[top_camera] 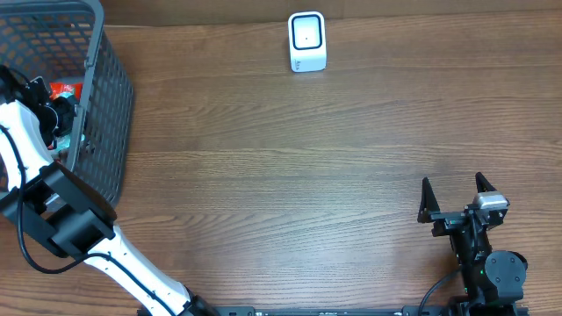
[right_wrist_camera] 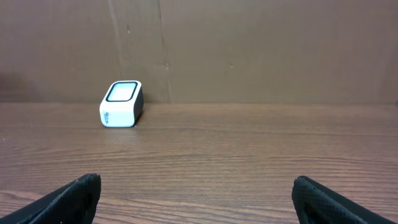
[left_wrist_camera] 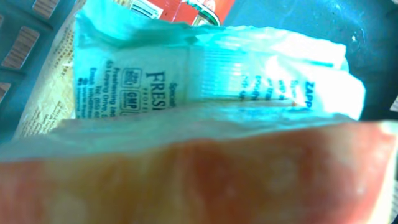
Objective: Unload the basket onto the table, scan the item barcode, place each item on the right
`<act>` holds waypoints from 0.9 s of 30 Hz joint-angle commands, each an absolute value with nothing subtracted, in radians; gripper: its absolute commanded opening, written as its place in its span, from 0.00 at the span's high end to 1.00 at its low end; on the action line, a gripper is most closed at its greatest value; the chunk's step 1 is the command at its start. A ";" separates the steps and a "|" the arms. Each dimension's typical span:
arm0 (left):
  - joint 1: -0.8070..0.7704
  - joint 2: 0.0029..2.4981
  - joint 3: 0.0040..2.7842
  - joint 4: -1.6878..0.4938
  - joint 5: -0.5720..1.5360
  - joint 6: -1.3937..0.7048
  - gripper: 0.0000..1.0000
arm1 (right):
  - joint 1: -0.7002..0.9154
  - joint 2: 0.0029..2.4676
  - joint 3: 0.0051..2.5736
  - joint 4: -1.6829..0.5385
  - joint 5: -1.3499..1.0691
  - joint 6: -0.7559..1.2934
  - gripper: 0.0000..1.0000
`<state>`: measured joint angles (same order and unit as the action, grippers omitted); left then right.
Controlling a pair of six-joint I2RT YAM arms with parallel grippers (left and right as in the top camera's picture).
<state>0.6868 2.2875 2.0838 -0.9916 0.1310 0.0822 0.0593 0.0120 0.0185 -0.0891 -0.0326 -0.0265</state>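
My left gripper (top_camera: pixel 60 118) is down inside the dark grey plastic mesh basket (top_camera: pixel 112 105), close over a white and teal printed plastic packet (left_wrist_camera: pixel 155 81) lying in it; whether its jaws are apart or gripping I cannot tell. My right gripper (top_camera: pixel 454 186) rests wide open and empty, well apart from the small white box-shaped scanner (top_camera: pixel 306 41)
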 commanded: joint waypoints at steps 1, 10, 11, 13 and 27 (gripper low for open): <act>0.680 2.302 2.095 -0.992 0.147 0.094 0.36 | 0.056 0.003 0.008 -0.082 -0.020 -0.027 0.00; 0.680 2.283 2.098 -1.022 0.150 0.085 0.48 | 0.056 0.003 0.008 -0.082 -0.020 -0.027 0.00; 0.680 2.272 2.098 -1.022 0.151 0.080 0.49 | 0.056 0.003 0.008 -0.082 -0.020 -0.027 0.00; 0.678 2.241 2.098 -1.021 0.151 0.070 0.49 | 0.056 0.003 0.008 -0.082 -0.020 -0.027 0.00; 0.669 1.822 2.098 -0.968 0.151 -0.071 0.50 | 0.056 0.003 0.008 -0.082 -0.020 -0.027 0.00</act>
